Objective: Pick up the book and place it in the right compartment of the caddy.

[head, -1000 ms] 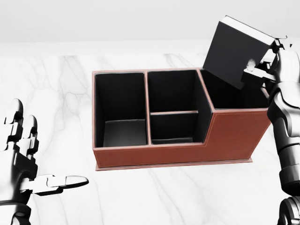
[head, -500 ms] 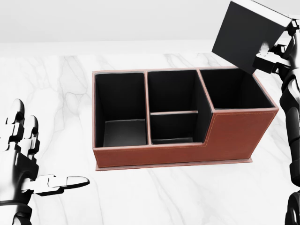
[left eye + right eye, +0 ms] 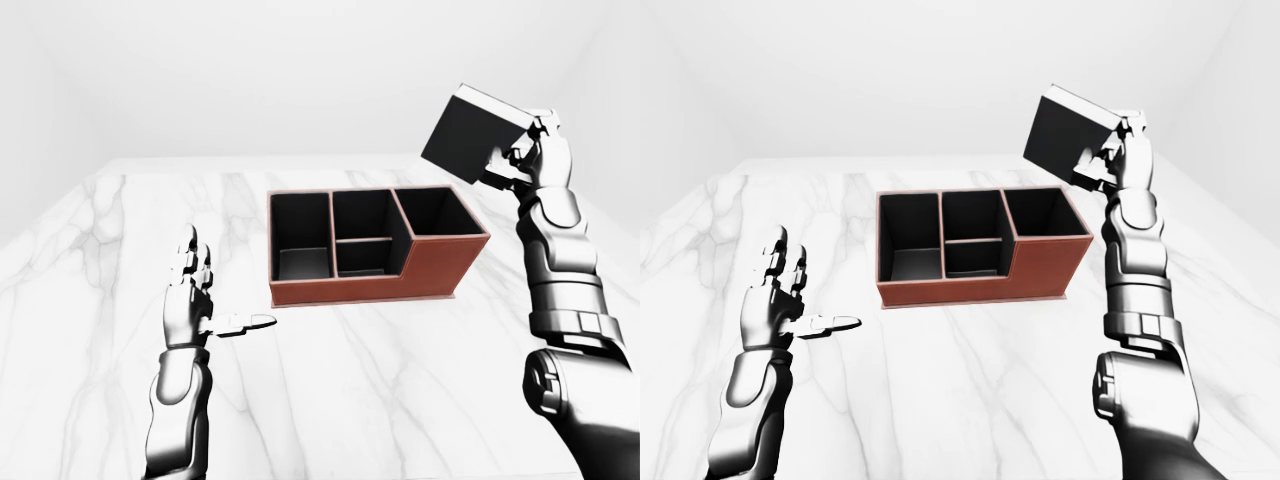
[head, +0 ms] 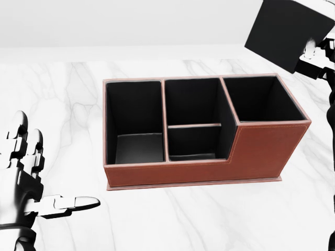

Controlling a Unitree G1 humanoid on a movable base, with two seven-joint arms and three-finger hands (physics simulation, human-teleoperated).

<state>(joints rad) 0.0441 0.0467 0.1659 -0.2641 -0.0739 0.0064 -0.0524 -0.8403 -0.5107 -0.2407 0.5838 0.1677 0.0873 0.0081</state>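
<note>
While I read the scene from the left side across, my left hand (image 3: 195,295) stands over the marble table (image 3: 100,300) with its fingers spread and thumb pointing inward, holding nothing, well apart from the caddy (image 4: 261,151). The caddy sits mid-table with three sections: a left bay, a divided centre, and the taller right compartment (image 4: 259,99), which shows nothing inside. At upper right, my right hand (image 3: 1110,155) is closed on the right edge of the book (image 3: 472,135), which hangs tilted in the air above and to the right of that compartment. I judge the book rigid and moderately light, with a smooth cover that may slip. The edge grip leaves it free to pivot; a hold nearer the spine's middle would be steadier.
</note>
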